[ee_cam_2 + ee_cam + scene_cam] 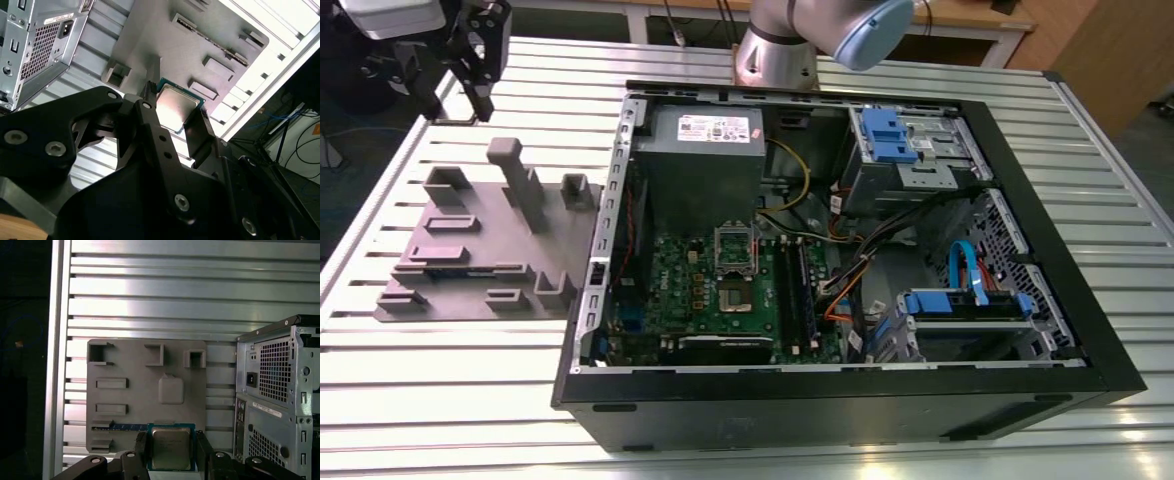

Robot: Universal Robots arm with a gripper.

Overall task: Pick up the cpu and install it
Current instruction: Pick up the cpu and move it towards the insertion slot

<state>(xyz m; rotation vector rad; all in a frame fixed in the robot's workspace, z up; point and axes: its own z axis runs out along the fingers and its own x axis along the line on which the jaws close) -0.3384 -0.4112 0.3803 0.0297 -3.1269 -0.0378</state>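
The cpu (176, 106) sits clamped in the hand (171, 447), pinched by two opposite edges between the dark fingers (150, 100), with its silvery top uncovered and facing the wrist cameras. Gripping the edges probably keeps both flat faces free of contact, and holding the chip level suits a flat drop into a seat. In both wrist views the chip hangs in the air with the grey fixture (480, 250) well apart beneath it, so it is lifted clear of its pocket. In the exterior view the hand hovers high over the bench (454, 370), at about eleven o'clock from the fixture and ten o'clock from the open case (854, 390), fingers pointing down. The arm (854, 25) rises from its base at twelve o'clock of the case and its hand comes into view at the top left. The socket (735, 262) on the board shows a dark centre, so I judge it unfilled: installing is not yet done.
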